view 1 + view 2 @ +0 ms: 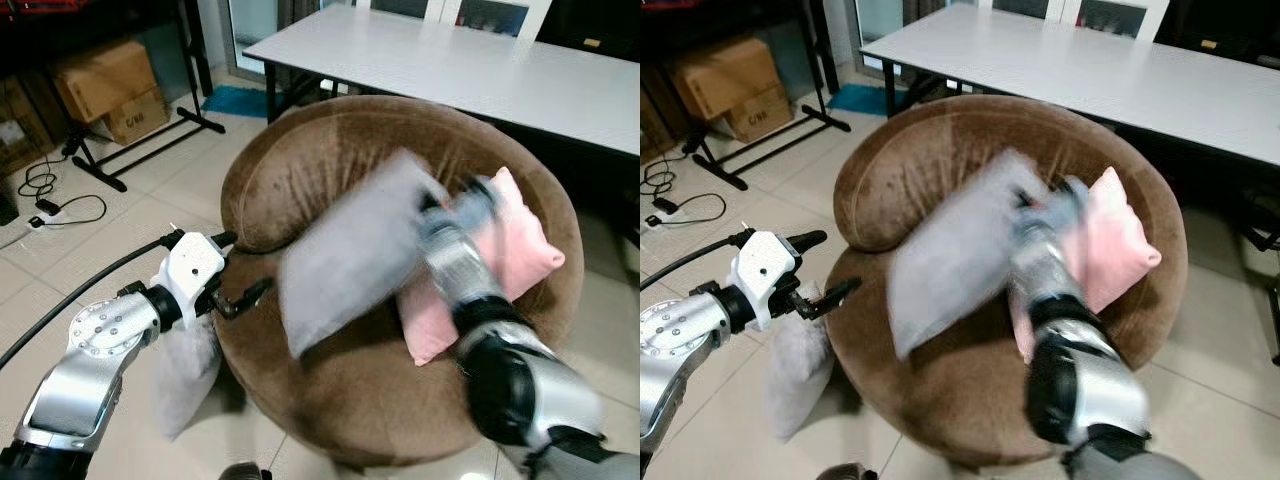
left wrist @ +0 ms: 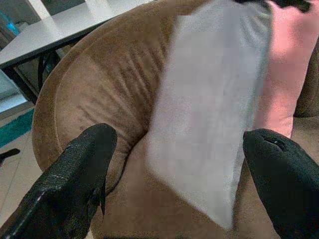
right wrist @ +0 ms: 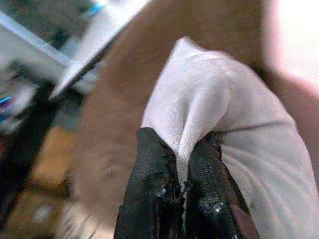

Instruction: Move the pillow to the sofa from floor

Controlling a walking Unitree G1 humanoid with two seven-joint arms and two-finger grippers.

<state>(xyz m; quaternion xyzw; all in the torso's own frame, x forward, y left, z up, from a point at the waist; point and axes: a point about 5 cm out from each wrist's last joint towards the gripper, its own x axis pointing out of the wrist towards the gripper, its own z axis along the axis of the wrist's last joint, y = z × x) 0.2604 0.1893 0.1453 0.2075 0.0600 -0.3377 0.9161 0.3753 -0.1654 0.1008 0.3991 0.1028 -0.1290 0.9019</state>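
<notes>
Right gripper pinched on corner of grey pillow, blurred, apparently hanging over brown sofa seat beside pink pillow. Left gripper spread wide, empty, near sofa.

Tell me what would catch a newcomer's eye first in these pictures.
A grey pillow, blurred with motion, hangs over the seat of the round brown sofa, pinched at one corner by the right end effector. A pink pillow leans against the sofa's back behind it. Another grey pillow stands on the floor by the sofa, below the open left end effector.
</notes>
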